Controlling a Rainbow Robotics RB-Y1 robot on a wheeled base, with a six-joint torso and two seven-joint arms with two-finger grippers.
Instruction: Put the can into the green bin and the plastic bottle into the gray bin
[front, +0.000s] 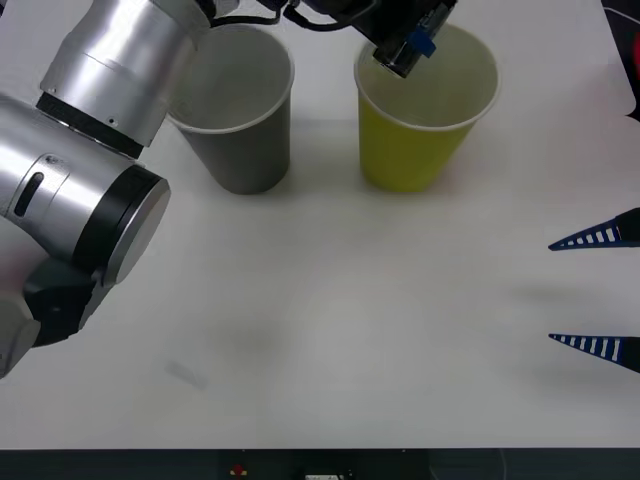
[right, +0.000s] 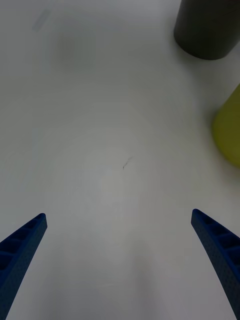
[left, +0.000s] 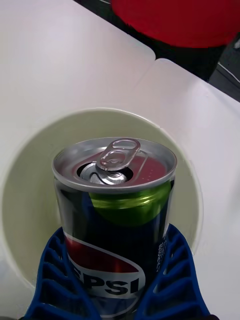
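The left gripper (left: 112, 295) clamps its ribbed blue fingers on the glossy can (left: 116, 220) over the tapered green bin (front: 415, 150). The gray bin (front: 240, 140) stands just left. The right gripper (front: 598, 292) hangs wide open, near right.

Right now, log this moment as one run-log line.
left gripper: shut on can, over green bin | right gripper: open, idle at table's right | gray bin: upright beside green bin

Can (left: 116, 215) logo between left hand (left: 117, 292) fingers.

Black can (left: 117, 225) with silver top, green band, red-white-blue logo; yellow-green bin (front: 420, 140); gray bin (front: 245, 140); white table (front: 350, 330).
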